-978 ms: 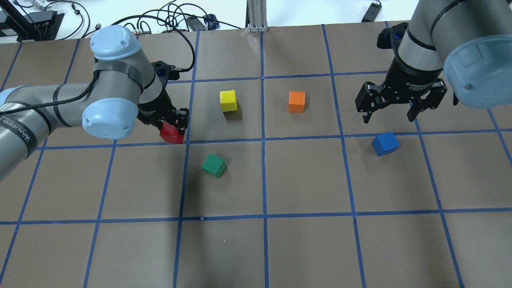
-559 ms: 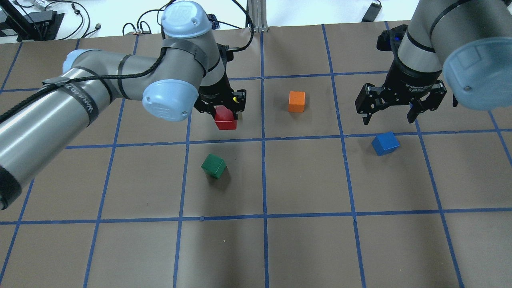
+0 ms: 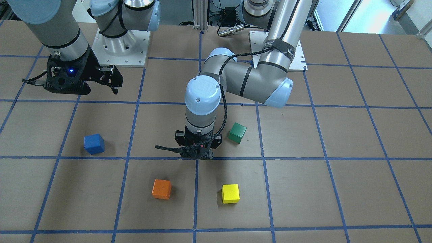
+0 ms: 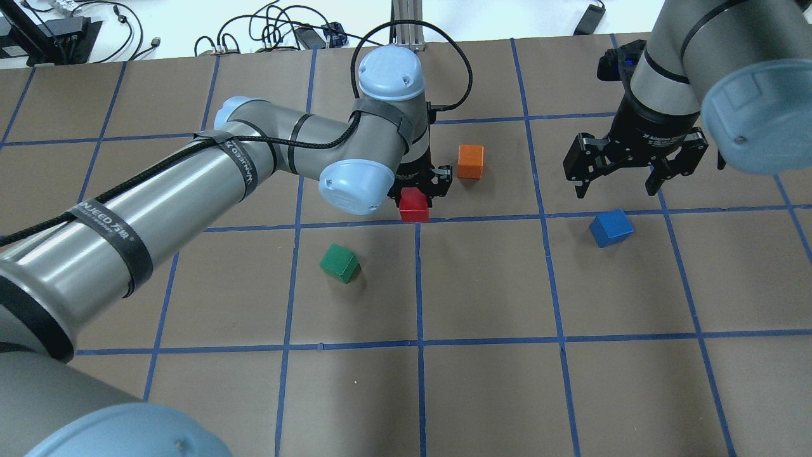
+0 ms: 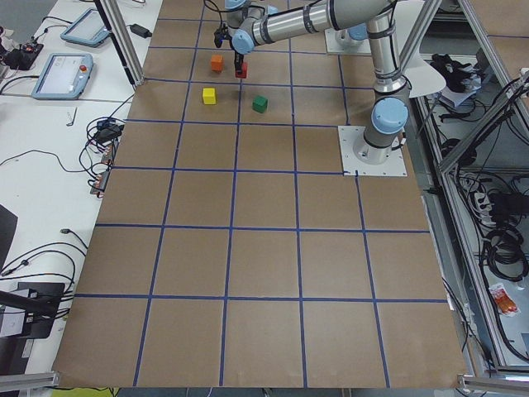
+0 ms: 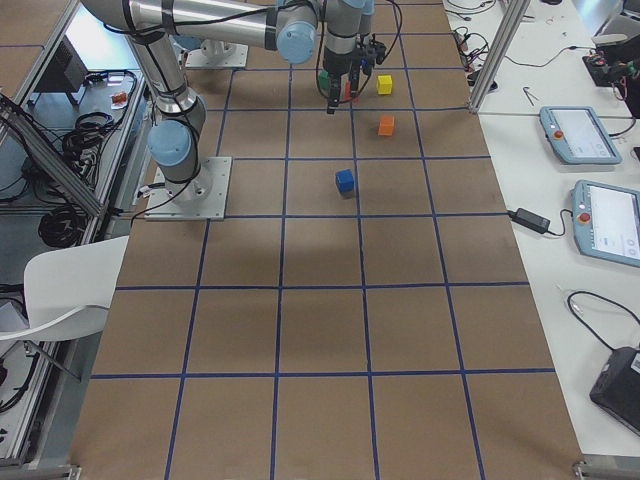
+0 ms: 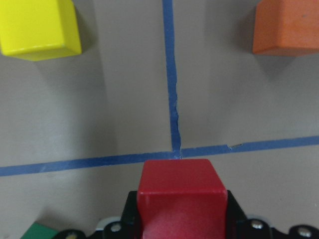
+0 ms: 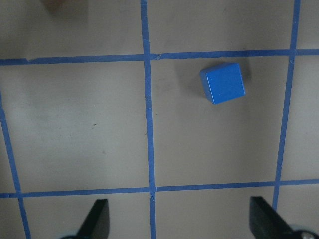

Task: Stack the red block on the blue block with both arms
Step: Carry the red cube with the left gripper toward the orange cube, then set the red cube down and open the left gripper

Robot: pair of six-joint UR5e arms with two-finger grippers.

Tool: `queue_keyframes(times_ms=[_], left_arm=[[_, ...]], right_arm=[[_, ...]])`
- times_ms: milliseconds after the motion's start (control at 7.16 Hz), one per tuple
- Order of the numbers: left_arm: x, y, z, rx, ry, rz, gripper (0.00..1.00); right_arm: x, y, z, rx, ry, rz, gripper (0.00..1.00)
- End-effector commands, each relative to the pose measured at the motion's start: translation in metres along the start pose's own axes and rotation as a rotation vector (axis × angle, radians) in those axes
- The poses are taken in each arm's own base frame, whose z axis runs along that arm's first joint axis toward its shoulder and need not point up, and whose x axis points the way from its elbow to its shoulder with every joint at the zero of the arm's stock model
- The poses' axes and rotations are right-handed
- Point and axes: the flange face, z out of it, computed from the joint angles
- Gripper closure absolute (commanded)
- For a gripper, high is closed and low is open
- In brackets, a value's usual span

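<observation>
My left gripper (image 4: 420, 189) is shut on the red block (image 4: 413, 204) and holds it just above the table, over a blue tape crossing near the middle. The red block fills the bottom of the left wrist view (image 7: 182, 194). The blue block (image 4: 611, 228) lies alone on the table to the right; it also shows in the front view (image 3: 94, 143) and the right wrist view (image 8: 223, 82). My right gripper (image 4: 618, 187) hovers open and empty above the table just behind the blue block, its fingers (image 8: 97, 219) spread wide.
An orange cube (image 4: 471, 161) sits close to the right of the left gripper. A green cube (image 4: 340, 263) lies nearer the robot, to the left. A yellow cube (image 3: 231, 193) is hidden under the left arm in the overhead view. Blue tape lines grid the brown table (image 4: 482, 393).
My left arm has swung to the right with the red block, from the left cell past the yellow cube to the centre line. The right arm and the blue block have not moved.
</observation>
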Motion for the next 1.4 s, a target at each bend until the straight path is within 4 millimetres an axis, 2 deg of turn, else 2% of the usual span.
queue_keyframes(times_ms=[0, 140, 279, 419, 559, 699, 838, 978, 1118, 1257], left_arm=[[0.002, -0.004, 0.024, -0.006, -0.002, 0.005, 1.00], [0.003, -0.004, 0.029, -0.012, -0.006, 0.008, 0.58], [0.003, -0.005, 0.028, -0.006, -0.011, 0.007, 0.23], [0.003, -0.005, 0.032, -0.013, -0.014, -0.007, 0.02], [0.003, -0.008, 0.016, 0.013, -0.011, 0.009, 0.00], [-0.005, -0.016, -0.021, 0.059, 0.008, -0.006, 0.00], [-0.025, -0.027, -0.078, 0.065, -0.001, -0.020, 0.00], [-0.057, -0.033, -0.126, 0.055, -0.014, 0.072, 0.00], [-0.095, -0.024, -0.159, 0.032, -0.020, 0.132, 0.00], [-0.127, -0.009, -0.182, 0.039, -0.019, 0.135, 0.00]], right_arm=[[0.000, 0.000, 0.001, 0.000, 0.000, -0.001, 0.00], [0.000, 0.000, 0.001, -0.005, 0.000, 0.001, 0.00], [0.002, 0.002, -0.001, -0.001, 0.012, 0.004, 0.00], [0.004, 0.007, -0.009, 0.020, 0.039, 0.003, 0.00], [0.004, 0.007, -0.009, 0.020, 0.039, 0.002, 0.00], [0.004, 0.007, -0.007, 0.013, 0.039, 0.003, 0.00], [0.004, 0.005, -0.008, 0.025, 0.036, 0.002, 0.00], [0.002, 0.003, -0.006, 0.027, 0.021, 0.003, 0.00], [0.002, 0.003, -0.007, 0.030, 0.021, 0.005, 0.00], [0.001, 0.003, -0.004, 0.024, 0.018, 0.003, 0.00]])
